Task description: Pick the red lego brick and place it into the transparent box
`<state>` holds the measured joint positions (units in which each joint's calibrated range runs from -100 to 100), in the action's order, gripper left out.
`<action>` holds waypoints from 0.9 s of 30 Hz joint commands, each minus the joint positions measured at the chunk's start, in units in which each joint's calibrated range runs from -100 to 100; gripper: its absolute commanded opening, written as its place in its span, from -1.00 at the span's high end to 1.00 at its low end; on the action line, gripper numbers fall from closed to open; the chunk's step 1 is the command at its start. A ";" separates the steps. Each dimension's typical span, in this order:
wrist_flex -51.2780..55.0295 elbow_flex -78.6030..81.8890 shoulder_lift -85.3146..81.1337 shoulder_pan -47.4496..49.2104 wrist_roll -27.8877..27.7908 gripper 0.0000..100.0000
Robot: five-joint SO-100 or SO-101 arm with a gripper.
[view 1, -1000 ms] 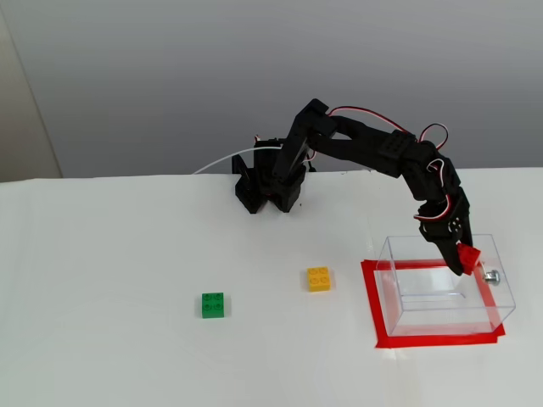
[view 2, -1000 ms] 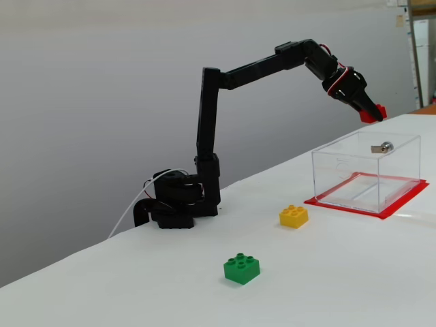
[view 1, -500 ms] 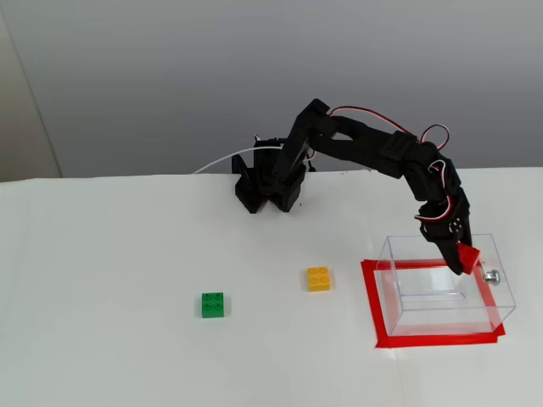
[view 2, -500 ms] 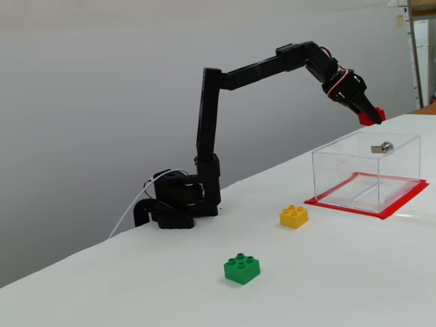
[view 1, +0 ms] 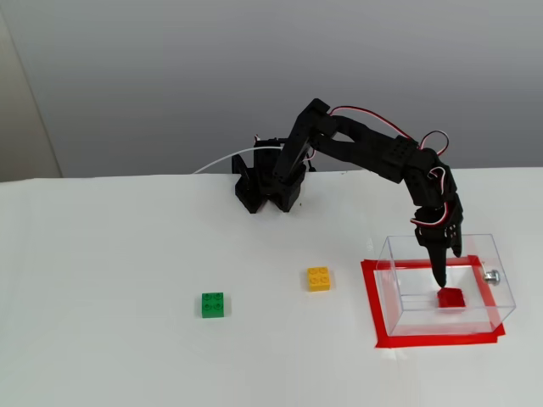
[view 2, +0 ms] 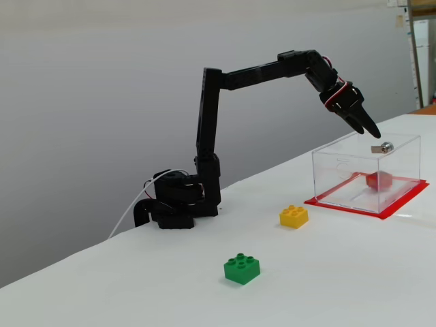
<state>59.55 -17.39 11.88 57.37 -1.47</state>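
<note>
Red lego brick (view 1: 450, 298) has dropped from the pincer (view 1: 442, 278), now released and empty, onto the transparent box (view 1: 390, 292) floor at pincer's 5 o'clock; placement looks complete.

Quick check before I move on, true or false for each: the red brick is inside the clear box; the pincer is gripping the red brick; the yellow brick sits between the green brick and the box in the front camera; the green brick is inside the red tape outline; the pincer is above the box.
1. The red lego brick lies inside the transparent box. True.
2. The pincer is gripping the red brick. False: nothing is between its fingers, and the brick rests on the box floor below it.
3. In the fixed view from the front, the yellow brick sits between the green brick and the box. True.
4. The green brick is inside the red tape outline. False: it stands on the bare white table, far from the tape.
5. The pincer is above the box. True.
</note>
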 commanded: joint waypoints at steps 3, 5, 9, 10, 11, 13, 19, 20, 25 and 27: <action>-0.02 -0.79 -1.40 -0.18 0.11 0.36; -0.02 -0.79 -1.40 -0.33 0.11 0.37; -0.02 -0.79 -1.40 -0.48 0.11 0.37; -0.02 -0.79 -1.40 -0.55 0.11 0.37; -0.02 -0.88 -1.40 -0.55 0.06 0.41; -0.02 -0.88 -1.91 -0.63 -0.26 0.53; 0.06 -0.15 -4.97 -1.96 -0.41 0.94; -0.02 -0.15 -5.48 -2.40 -0.41 0.96; 0.24 -0.15 -8.95 -4.69 -0.41 0.97; 0.24 -0.06 -10.99 -5.80 -0.41 0.97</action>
<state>59.55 -17.21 6.05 52.99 -1.71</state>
